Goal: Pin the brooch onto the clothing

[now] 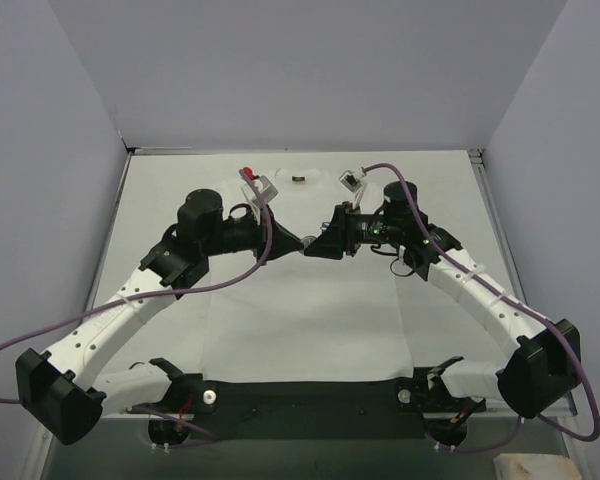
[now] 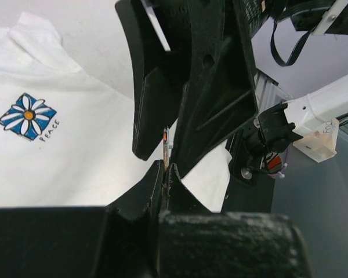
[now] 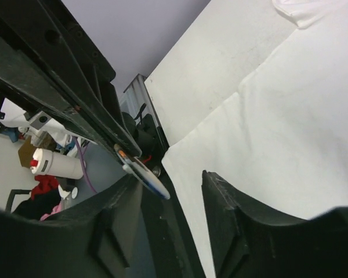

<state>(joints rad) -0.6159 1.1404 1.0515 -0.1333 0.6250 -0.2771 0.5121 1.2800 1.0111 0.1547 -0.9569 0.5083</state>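
So the whole rig sits in a booth with plain pale lavender walls [image 1: 310, 70] on three sides, nothing on them. The desk [image 1: 160, 200] has a white top with metal rails down the sides and a dark strip [image 1: 300, 400] along the near edge where the arm bases are bolted.

The white T-shirt [image 1: 300, 320] is spread flat on the desk and covers most of the middle, collar at the far end, hem toward the bases. It looks pretty smooth, just a few soft fold lines.

The left arm [image 1: 130, 310] and right arm [image 1: 480, 290] both bend inward and meet nose to nose above the chest area of the shirt, with purple cables [image 1: 230, 285] looping off them.

In the right wrist view there's some clutter past the desk edge, including a white tube with a red end [image 3: 55, 165]. I can't make out the rest.

The left fingers [image 2: 148, 185] are clenched tight on the brooch [image 3: 144, 172]. It's edge-on to both wrist cameras, a thin sliver with a bit of orange showing. The right fingers [image 3: 220, 202] are spread apart on either side of it, and the brooch sits close to one of them. Whether it touches, I can't tell.

So the brooch is up in the air over the shirt. The blue daisy print [image 2: 28, 116] lies flat, off to the side.
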